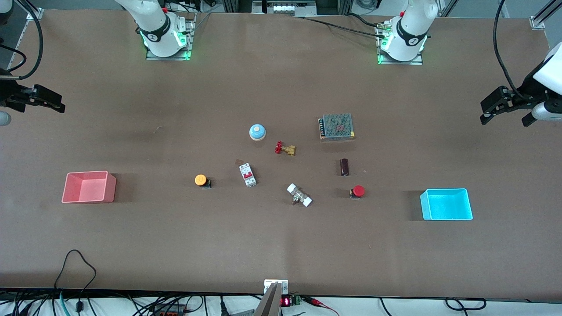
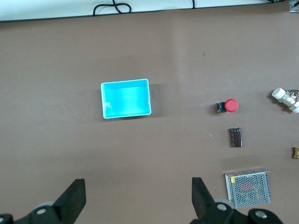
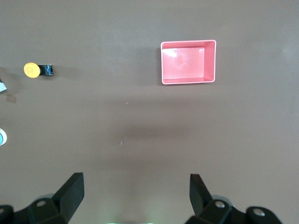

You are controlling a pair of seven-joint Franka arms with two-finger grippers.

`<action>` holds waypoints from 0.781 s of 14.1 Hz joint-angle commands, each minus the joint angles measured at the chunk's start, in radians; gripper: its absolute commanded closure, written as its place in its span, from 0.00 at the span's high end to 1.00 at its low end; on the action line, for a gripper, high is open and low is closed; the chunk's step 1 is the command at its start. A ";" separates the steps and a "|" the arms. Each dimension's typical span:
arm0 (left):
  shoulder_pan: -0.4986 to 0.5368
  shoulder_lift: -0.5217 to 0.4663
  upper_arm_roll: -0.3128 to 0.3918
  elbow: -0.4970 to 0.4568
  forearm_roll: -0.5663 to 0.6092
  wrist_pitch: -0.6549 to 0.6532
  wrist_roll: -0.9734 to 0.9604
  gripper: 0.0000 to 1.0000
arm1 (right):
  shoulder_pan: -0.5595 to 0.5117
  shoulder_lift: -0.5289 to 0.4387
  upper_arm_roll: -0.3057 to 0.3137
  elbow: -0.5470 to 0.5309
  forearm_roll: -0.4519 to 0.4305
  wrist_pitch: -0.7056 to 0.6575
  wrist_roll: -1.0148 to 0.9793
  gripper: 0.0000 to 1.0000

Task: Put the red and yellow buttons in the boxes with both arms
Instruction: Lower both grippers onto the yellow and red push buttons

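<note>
Buttons stand upright on the brown table [image 1: 281, 245], no legible writing on either. Cyan box [image 1: 446, 204], nearest the front camera at the left arm's end, is empty, thin-walled, open-topped. Red button [image 1: 358, 191], glossy red cap on a small black base, lies near it toward the table's middle. Pink box [image 1: 89, 187], empty, sits at the right arm's end; yellow button [image 1: 201, 180], orange-yellow cap on a black base, lies well apart from it toward the middle. Circuit breaker [image 1: 248, 174] and white-capped fitting [image 1: 299, 195] lie between the buttons; any markings unreadable. Left gripper [image 1: 500, 107] hovers over the left arm's table edge, fingers wide apart, empty. Right gripper [image 1: 41, 100] hovers likewise at its own end, fingers [image 3: 70, 190] spread wide, empty.
</note>
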State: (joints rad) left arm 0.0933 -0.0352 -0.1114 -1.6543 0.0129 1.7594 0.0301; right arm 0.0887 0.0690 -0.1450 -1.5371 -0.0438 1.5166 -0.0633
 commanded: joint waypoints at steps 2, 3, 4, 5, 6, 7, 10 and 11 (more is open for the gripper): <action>0.011 -0.022 -0.004 -0.009 -0.018 -0.011 0.028 1.00 | -0.007 -0.035 0.001 -0.029 0.024 -0.019 0.008 1.00; 0.011 -0.022 -0.004 -0.009 -0.018 -0.011 0.028 1.00 | -0.006 -0.034 0.001 -0.029 0.024 -0.019 0.010 1.00; 0.011 -0.022 -0.004 -0.009 -0.018 -0.011 0.028 1.00 | -0.003 -0.028 0.002 -0.029 0.024 -0.015 0.014 1.00; 0.011 -0.022 -0.004 -0.009 -0.018 -0.011 0.028 1.00 | -0.001 -0.011 0.005 -0.029 0.027 -0.007 0.014 1.00; 0.011 -0.022 -0.004 -0.009 -0.018 -0.011 0.028 1.00 | 0.003 0.020 0.010 -0.029 0.044 -0.001 0.014 1.00; 0.011 -0.022 -0.004 -0.009 -0.018 -0.011 0.028 1.00 | 0.022 0.062 0.010 -0.031 0.068 0.026 0.016 1.00; 0.009 -0.009 -0.011 -0.010 -0.018 -0.006 0.013 1.00 | 0.101 0.225 0.010 -0.031 0.071 0.208 0.023 1.00; 0.003 0.004 -0.016 -0.010 -0.019 -0.003 0.005 1.00 | 0.129 0.253 0.010 -0.028 0.071 0.265 0.023 1.00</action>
State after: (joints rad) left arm 0.0933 -0.0341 -0.1140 -1.6561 0.0129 1.7593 0.0295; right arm 0.1712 0.2425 -0.1322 -1.5914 0.0200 1.7089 -0.0564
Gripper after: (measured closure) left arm 0.000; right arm 0.000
